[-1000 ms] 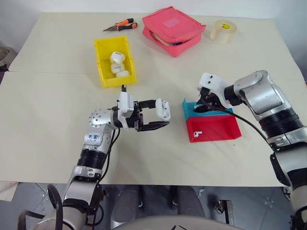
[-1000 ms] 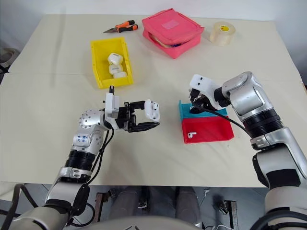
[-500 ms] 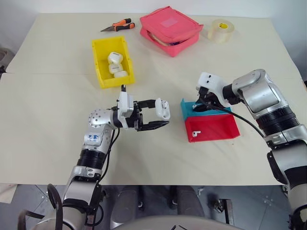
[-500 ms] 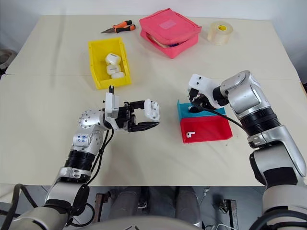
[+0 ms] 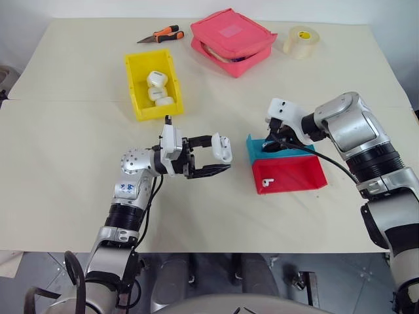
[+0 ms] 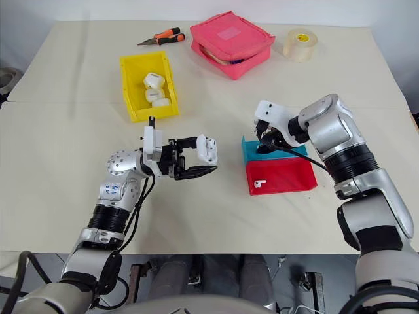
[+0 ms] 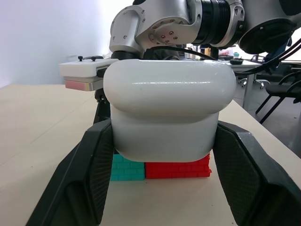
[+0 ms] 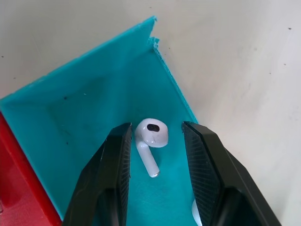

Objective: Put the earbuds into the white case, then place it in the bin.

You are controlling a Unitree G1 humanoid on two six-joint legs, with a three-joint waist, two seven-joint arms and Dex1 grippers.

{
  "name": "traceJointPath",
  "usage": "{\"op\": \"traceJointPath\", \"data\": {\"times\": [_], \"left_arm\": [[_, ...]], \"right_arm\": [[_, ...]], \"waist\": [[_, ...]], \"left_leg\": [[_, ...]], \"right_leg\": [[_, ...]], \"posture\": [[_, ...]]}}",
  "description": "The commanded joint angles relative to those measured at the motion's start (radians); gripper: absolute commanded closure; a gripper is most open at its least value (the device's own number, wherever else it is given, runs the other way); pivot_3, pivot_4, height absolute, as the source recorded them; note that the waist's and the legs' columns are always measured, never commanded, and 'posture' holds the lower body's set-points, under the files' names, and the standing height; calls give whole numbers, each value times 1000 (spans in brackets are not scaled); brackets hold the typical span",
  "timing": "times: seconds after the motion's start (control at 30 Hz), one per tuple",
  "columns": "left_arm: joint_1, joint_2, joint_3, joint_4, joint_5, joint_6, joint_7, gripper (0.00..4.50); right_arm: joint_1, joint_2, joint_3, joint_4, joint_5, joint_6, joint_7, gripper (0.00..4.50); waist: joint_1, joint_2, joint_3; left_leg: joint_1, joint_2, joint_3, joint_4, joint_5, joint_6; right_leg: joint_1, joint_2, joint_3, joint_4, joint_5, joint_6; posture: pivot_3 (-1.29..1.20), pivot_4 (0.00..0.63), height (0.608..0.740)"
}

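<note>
While the left gripper [image 5: 219, 159] clamps the glossy white rounded case [image 5: 222, 148] mid-frame, ready for loading, the right gripper [image 8: 155, 155], jaws apart, straddles a tiny white stemmed earbud [image 8: 151, 139] in the shallow teal tray [image 8: 70, 117].

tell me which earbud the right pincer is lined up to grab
The earbud in the blue tray, lying between the open fingers of the right pincer. The other earbud sits apart in the red tray, no pincer near it.
</note>
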Motion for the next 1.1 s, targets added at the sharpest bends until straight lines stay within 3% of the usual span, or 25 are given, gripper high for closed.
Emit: {"op": "traceJointPath", "data": {"times": [0.03, 0.1, 0.17, 0.33, 0.47, 0.7, 0.93, 1.1], "left_arm": [[6, 2, 1, -40, -15, -7, 3, 1721], [6, 1, 1, -40, -15, -7, 3, 1721], [6, 1, 0, -40, -15, -7, 3, 1721], [5, -1, -2, -38, -15, -6, 0, 1721], [2, -1, -16, -33, -18, 3, -23, 1721], [-22, -21, -43, 3, -26, 33, -77, 1721], [-78, -41, -69, 61, -20, 47, -141, 1721], [-105, -56, -84, 78, -18, 48, -174, 1721]], "right_arm": [[-24, 2, -14, 0, -12, -12, 13, 3017], [-21, 3, -17, -8, -13, -7, 17, 3327], [-15, 0, -23, -28, -9, -3, 20, 3952], [4, -15, -80, -108, 23, 30, -1, 3952], [77, -19, -244, -267, 116, 93, -72, 3952], [369, 59, -628, -672, 416, 209, -195, 3952], [556, 195, -827, -1001, 718, 375, -379, 3952], [644, 286, -900, -1154, 973, 468, -541, 3952]], "waist": [[0, 0, 0], [-1, 0, 0], [0, 0, 0], [-1, 0, 0], [3, 0, 0], [11, 0, 0], [20, 0, 0], [22, 0, 0]], "left_leg": [[0, 0, 0, 0, 0, 0], [0, 0, 0, 0, 0, 0], [0, 0, 0, 0, 0, 0], [0, 0, 0, 0, 0, 0], [0, 0, -1, 0, 0, 0], [0, 0, -1, 0, 0, 0], [0, 0, -1, 0, 0, 0], [1, 0, -1, 0, 0, 0]], "right_leg": [[0, 0, 0, 0, 0, 0], [0, 0, 0, 0, 0, 0], [0, 0, 0, 0, 0, 0], [0, 0, 0, 0, 0, 0], [0, 0, 0, 0, 0, 0], [1, 0, -1, 0, 0, 0], [0, 0, 0, 1, 0, 0], [0, 0, 1, 1, 0, 0]], "posture": [[0, 150, 740], [0, 150, 740], [0, 150, 740], [0, 150, 740], [0, 150, 740], [0, 150, 740], [0, 150, 740], [0, 150, 740]]}}
